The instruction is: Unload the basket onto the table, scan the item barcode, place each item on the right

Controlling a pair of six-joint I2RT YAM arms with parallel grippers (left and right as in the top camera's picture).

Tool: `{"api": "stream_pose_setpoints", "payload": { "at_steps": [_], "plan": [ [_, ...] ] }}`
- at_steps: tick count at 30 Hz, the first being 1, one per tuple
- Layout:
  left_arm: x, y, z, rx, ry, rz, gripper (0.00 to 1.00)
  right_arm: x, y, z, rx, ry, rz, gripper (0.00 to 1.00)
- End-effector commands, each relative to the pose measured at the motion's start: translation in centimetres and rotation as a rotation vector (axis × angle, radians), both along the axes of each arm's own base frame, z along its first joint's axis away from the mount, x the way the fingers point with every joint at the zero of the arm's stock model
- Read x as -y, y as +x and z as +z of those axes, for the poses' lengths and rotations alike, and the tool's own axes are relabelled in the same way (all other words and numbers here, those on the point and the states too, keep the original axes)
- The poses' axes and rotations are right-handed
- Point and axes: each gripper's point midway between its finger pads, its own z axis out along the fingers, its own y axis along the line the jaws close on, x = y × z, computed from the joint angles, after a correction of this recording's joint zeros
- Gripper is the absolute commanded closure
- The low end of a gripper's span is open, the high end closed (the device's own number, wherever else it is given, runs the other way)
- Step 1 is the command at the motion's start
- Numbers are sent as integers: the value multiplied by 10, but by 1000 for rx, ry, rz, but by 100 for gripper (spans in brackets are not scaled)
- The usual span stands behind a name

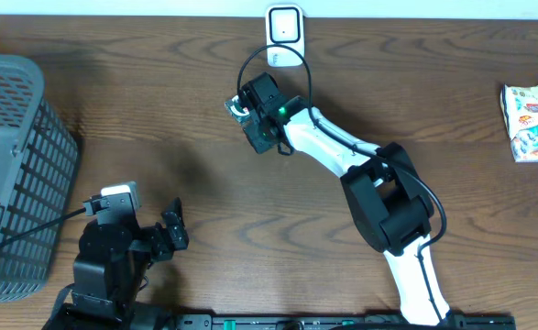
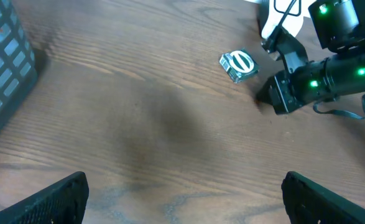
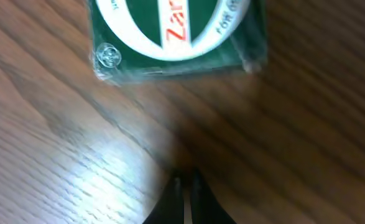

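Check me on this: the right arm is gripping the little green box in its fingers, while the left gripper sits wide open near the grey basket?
Not quite. The right gripper is shut on nothing. The green box lies on the table just ahead of its fingertips, as the right wrist view shows. The left gripper is indeed wide open near the grey basket.

A dark green box [image 3: 176, 37] with a white oval and red lettering sits on a brown wood-grain table [image 1: 204, 183]. Seen from overhead, a grey lattice basket [image 1: 39, 174] stands at nine o'clock, a white scanner [image 1: 285, 27] at twelve, and a white, orange and blue packet [image 1: 534, 119] at three.
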Motion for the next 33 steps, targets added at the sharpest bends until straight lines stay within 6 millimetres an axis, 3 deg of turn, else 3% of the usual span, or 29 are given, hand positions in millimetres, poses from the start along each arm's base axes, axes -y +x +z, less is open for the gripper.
{"api": "stream_pose_setpoints", "payload": {
  "at_steps": [1,6,11,20,25,28,31,33],
  "plan": [
    [-2,0,1,4,3,14,2,14,6,29,67,-41,-25,99],
    [-2,0,1,4,3,14,2,6,16,72,162,19,-30,99],
    [-2,0,1,4,3,14,2,-28,35,111,296,180,6,94],
    [-2,0,1,4,3,14,2,-78,75,146,510,451,48,90],
    [-2,0,1,4,3,14,2,-91,79,168,427,685,-91,97],
    [-2,0,1,4,3,14,2,-99,80,184,408,753,-87,96],
    [-2,0,1,4,3,14,2,-104,85,188,399,769,-103,95],
    [-2,0,1,4,3,14,2,-106,89,180,351,770,-140,95]
  ]
}}
